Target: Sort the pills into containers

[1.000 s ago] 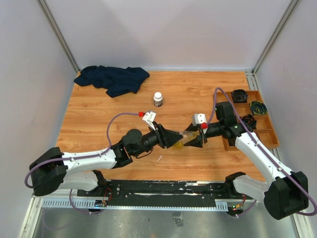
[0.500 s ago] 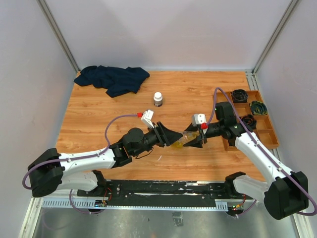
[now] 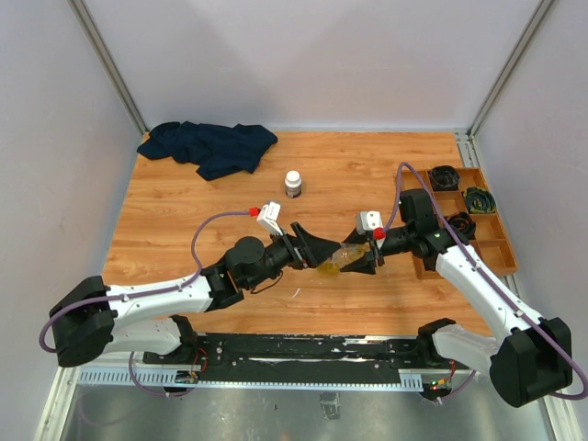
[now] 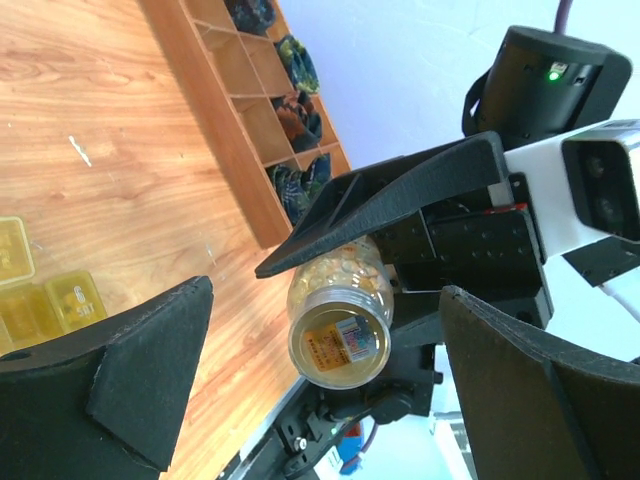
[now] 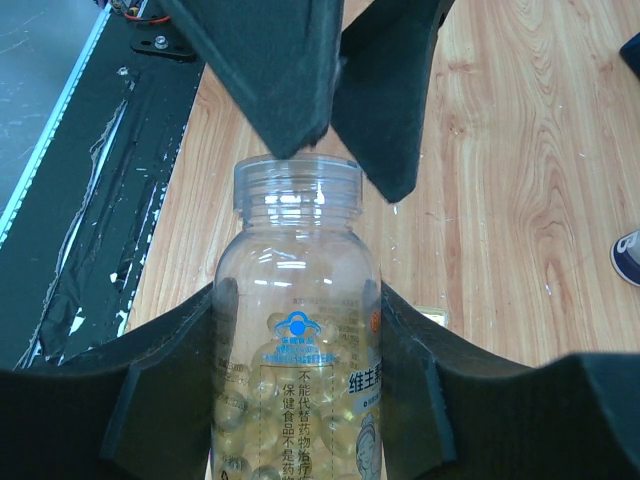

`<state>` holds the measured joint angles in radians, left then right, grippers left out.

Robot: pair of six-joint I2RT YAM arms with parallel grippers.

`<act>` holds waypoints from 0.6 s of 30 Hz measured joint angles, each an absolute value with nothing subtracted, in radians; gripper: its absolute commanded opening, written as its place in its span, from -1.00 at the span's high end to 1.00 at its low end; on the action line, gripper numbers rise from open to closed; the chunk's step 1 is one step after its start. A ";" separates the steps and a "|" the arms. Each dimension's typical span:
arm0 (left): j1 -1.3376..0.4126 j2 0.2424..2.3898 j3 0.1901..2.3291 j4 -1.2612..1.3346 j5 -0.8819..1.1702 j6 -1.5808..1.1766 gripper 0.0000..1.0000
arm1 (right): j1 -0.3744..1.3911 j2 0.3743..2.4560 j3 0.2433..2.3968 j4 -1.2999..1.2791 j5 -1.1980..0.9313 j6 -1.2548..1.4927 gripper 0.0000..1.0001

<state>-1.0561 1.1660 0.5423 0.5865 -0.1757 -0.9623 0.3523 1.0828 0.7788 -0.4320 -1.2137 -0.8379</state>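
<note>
My right gripper (image 3: 365, 259) (image 5: 300, 370) is shut on a clear bottle (image 3: 344, 253) (image 5: 298, 330), held level above the table. The bottle holds round yellow pills (image 5: 250, 420), and its clear-capped neck points at the left arm. My left gripper (image 3: 331, 254) (image 4: 325, 290) stands open, one finger on each side of the bottle's mouth (image 4: 340, 340) without touching it. Its black fingers (image 5: 260, 60) fill the top of the right wrist view. Small translucent yellow containers (image 4: 50, 300) lie on the wood below, showing as a yellow patch (image 3: 329, 267) in the top view.
A white-capped bottle (image 3: 293, 183) stands at mid-table behind the grippers. A dark blue cloth (image 3: 209, 147) lies at the back left. A wooden compartment tray (image 3: 501, 250) with dark coiled items runs along the right edge. A small white scrap (image 3: 296, 294) lies near the front.
My left gripper's jaws have spread wide apart around the bottle's mouth, and its wrist has edged slightly back. The right gripper and the bottle have stayed put.
</note>
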 measured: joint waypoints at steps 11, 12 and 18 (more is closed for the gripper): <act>-1.056 0.912 0.293 0.847 -0.062 -0.476 -0.98 | 0.352 1.083 0.779 -0.432 -1.224 -0.838 0.99; -1.055 0.889 0.260 0.883 -0.038 -0.398 -0.98 | 0.352 1.083 0.779 -0.432 -1.225 -0.838 0.99; -1.039 0.908 0.225 0.922 0.192 0.080 -0.98 | 0.352 1.083 0.779 -0.432 -1.227 -0.838 0.99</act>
<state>-1.0386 0.9085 0.2249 0.9218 0.1917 0.0795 0.3523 1.0828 0.7788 -0.4324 -1.2270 -0.8379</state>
